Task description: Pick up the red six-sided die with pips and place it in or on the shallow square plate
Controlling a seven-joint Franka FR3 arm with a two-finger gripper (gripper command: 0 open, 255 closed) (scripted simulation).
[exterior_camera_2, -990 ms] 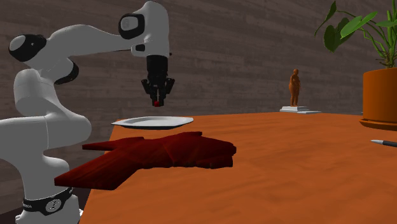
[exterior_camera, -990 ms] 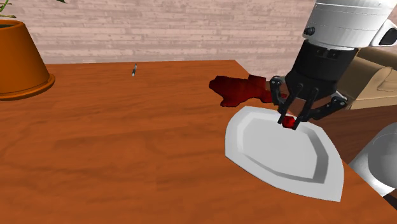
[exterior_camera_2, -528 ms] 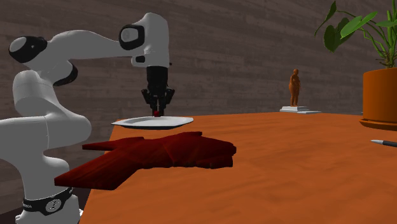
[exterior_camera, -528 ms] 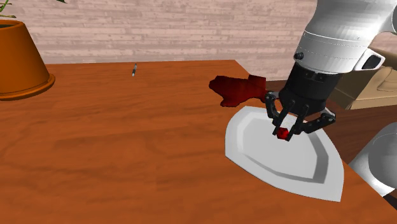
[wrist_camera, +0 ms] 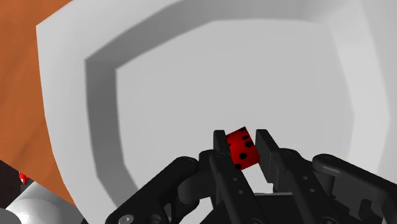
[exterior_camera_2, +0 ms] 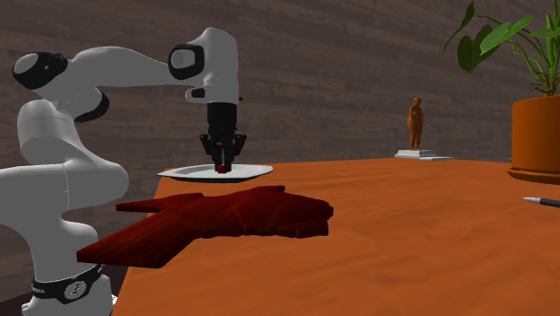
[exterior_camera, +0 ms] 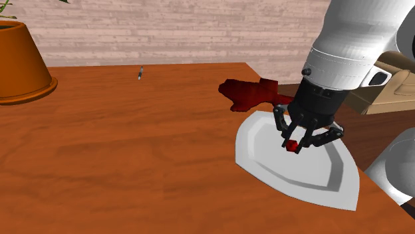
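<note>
Gripper (wrist_camera: pixel 242 141) jaws pinching red die (wrist_camera: pixel 242 150) between fingertips; two die faces with black pips show, lower part hidden behind fingers (wrist_camera: pixel 219 153).

Directly under jaws: white square plate (wrist_camera: pixel 191 76), its edges cut off in wrist view.

Shoulder view: die (exterior_camera: pixel 291 145) mostly in view at fingertips, low over plate (exterior_camera: pixel 266 166); contact with plate floor hard to tell.

Second exterior view: plate (exterior_camera_2: pixel 247 171) seen edge-on, floor hidden by rim; die (exterior_camera_2: pixel 220 168) a mere red speck at fingertips.

Dark red flat object (exterior_camera: pixel 246 93) beyond jaws, partly hidden by arm.
</note>
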